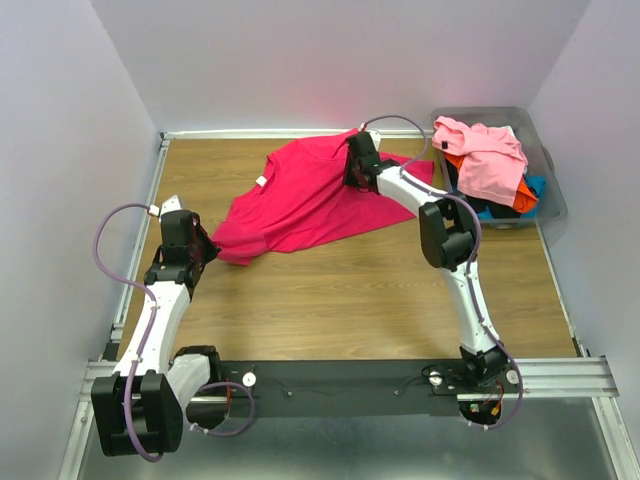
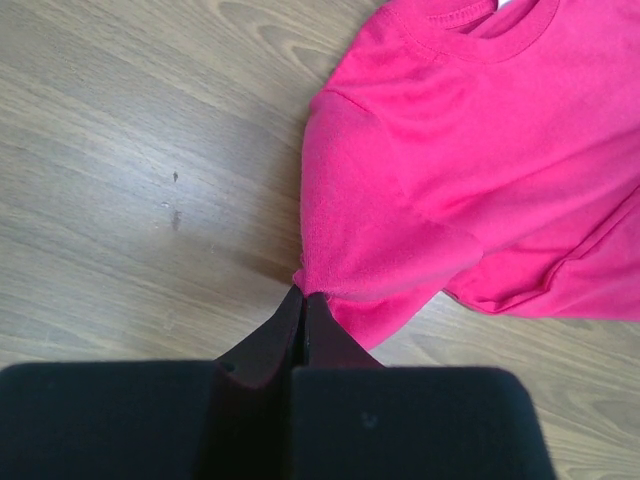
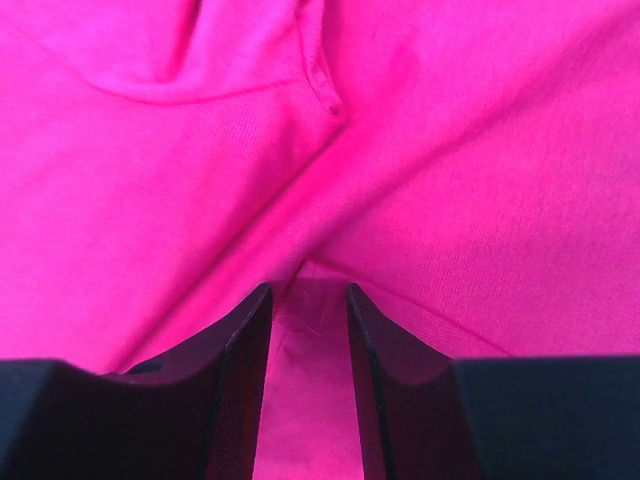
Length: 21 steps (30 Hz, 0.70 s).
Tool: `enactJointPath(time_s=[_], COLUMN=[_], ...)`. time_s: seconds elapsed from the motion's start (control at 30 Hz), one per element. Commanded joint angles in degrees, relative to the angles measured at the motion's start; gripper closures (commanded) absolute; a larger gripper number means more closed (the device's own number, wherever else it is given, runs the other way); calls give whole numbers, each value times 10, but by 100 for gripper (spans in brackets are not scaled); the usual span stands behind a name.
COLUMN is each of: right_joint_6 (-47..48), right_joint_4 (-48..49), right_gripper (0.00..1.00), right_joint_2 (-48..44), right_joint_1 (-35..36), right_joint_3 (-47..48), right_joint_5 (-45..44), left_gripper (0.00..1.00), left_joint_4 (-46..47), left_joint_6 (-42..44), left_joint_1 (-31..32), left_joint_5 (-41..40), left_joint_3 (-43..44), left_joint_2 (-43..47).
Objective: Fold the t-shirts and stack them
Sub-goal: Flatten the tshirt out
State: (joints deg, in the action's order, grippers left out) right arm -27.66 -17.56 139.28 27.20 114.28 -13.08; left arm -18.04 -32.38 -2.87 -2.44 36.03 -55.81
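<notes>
**Between two grippers: the shirt readied for its first fold**

At the tips of my left gripper [image 2: 303, 298] the jaws are pressed together on the hem of one sleeve [image 2: 370, 230] of the shirt [image 1: 300, 205]. The collar [image 2: 495, 25] lies ahead of the jaws and to their right, and bare table [image 1: 350, 300] lies to their left. I judge a grip this far out at an edge is meant to let the cloth be drawn flat, not bunched.

At my right gripper [image 3: 308, 292] the jaws stand a little apart, closing on the cloth beneath them. Creases fan out from the tips on both sides, so I read this as a pinch about to close, not an idle hover. The shirt covers everything ahead of these jaws. From above, the cloth looks low at this gripper and rises towards the left one.

Beyond the right jaws, well apart from the left, sits the bin [image 1: 553, 195] holding the other shirts [image 1: 490, 150]. The fold is not yet made. My next concern is keeping equal tension between the two grips.
</notes>
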Motion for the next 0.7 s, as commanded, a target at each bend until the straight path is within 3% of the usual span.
enactJointPath(time_s=[0.0, 0.23, 0.47, 0.67], right_joint_6=[-12, -7, 4, 28], right_joint_4=[6, 6, 5, 3], right_gripper=[57, 62, 92, 99], right_joint_2=[27, 22, 1, -96], right_joint_1=[2, 2, 2, 2], right_joint_3=[11, -7, -20, -68], right_joint_5=[-27, -33, -34, -46], left_gripper=[100, 100, 100, 100], left_joint_4=[13, 15, 13, 11], left_joint_6=[8, 8, 7, 7], left_joint_1=[4, 6, 6, 6], left_joint_5=[10, 10, 6, 2], left_joint_3=[-9, -10, -10, -8], left_joint_2=[11, 9, 8, 11])
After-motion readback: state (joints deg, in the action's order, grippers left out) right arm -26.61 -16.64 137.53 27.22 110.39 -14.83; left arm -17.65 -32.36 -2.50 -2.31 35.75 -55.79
